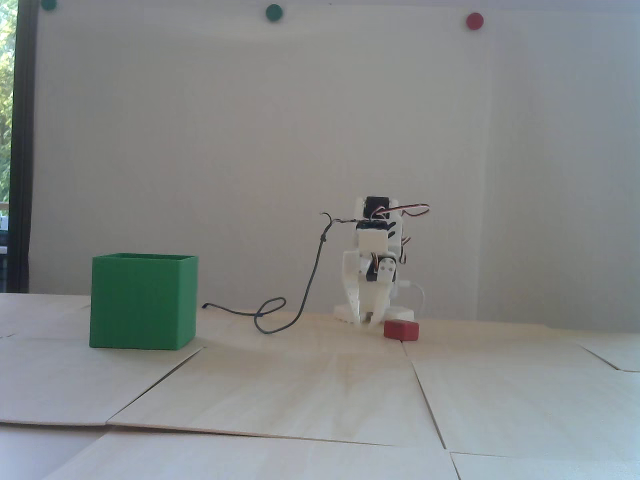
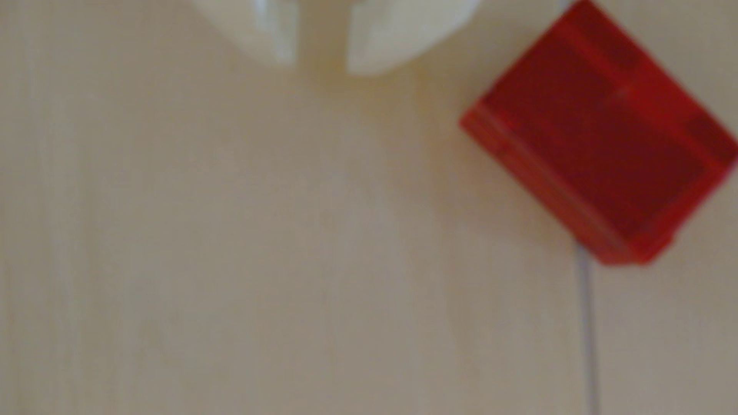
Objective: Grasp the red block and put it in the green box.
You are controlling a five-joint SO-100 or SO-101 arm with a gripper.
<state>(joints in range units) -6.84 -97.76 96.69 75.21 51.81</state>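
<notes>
The red block (image 1: 401, 330) lies on the wooden table just right of my white gripper (image 1: 369, 322) in the fixed view. In the wrist view the red block (image 2: 599, 135) sits turned diagonally at the upper right, apart from my gripper (image 2: 321, 66), whose two white fingertips enter from the top edge. A narrow gap of bare table shows between the fingertips and nothing is held. The gripper points down, close to the table. The green box (image 1: 142, 302) stands open-topped far to the left in the fixed view and is out of the wrist view.
A dark cable (image 1: 280, 315) loops over the table between the box and the arm. A panel seam (image 2: 587, 319) runs below the block. Green (image 1: 273, 12) and red (image 1: 474, 20) dots hang on the white wall behind.
</notes>
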